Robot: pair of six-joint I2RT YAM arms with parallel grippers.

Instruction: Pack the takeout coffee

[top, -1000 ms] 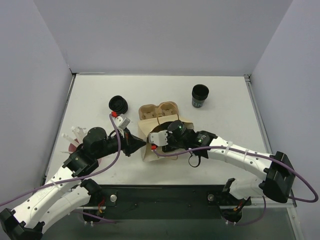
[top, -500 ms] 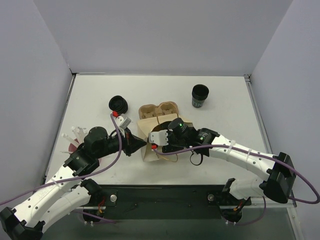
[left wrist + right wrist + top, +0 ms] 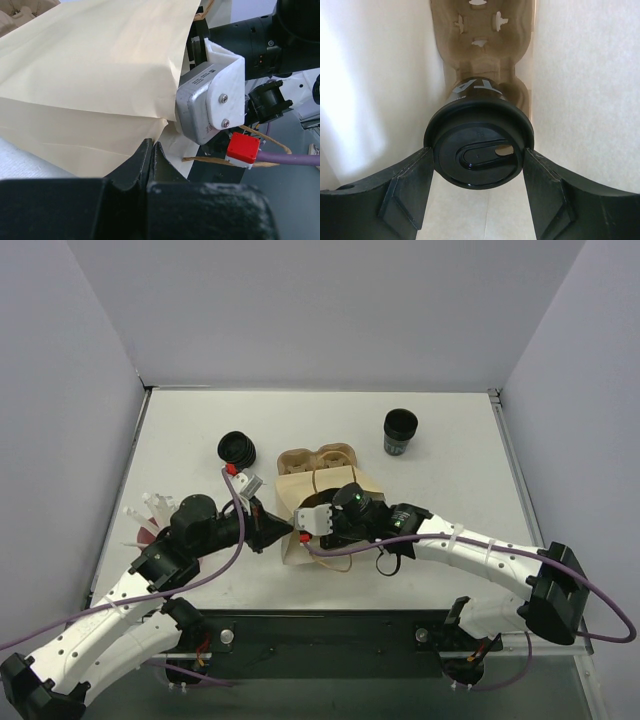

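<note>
The takeout coffee [image 3: 477, 150], a small black cup with a round black lid, lies inside a tan paper bag [image 3: 292, 492]. Its base is at the near well of the brown pulp carrier [image 3: 480, 30]. My right gripper [image 3: 477, 155] reaches into the bag's mouth, and its fingers [image 3: 410, 185] press both sides of the lid. In the top view another carrier [image 3: 315, 456] stands behind the bag, and the cup is hidden by the bag and my right wrist [image 3: 350, 505]. My left gripper [image 3: 151, 146] is shut on the bag's [image 3: 100, 75] left edge, and it also shows in the top view [image 3: 284, 530].
A stack of lidless black cups [image 3: 399, 432] stands at the back right. A stack of loose black lids [image 3: 237, 448] sits left of the carrier. White and pink items [image 3: 148, 516] lie by my left arm. The right wrist's camera housing [image 3: 210, 100] is close to my left fingertips.
My right gripper is still in the bag with the cup. The bag and carrier have stayed in place. My left gripper keeps its pinch.
</note>
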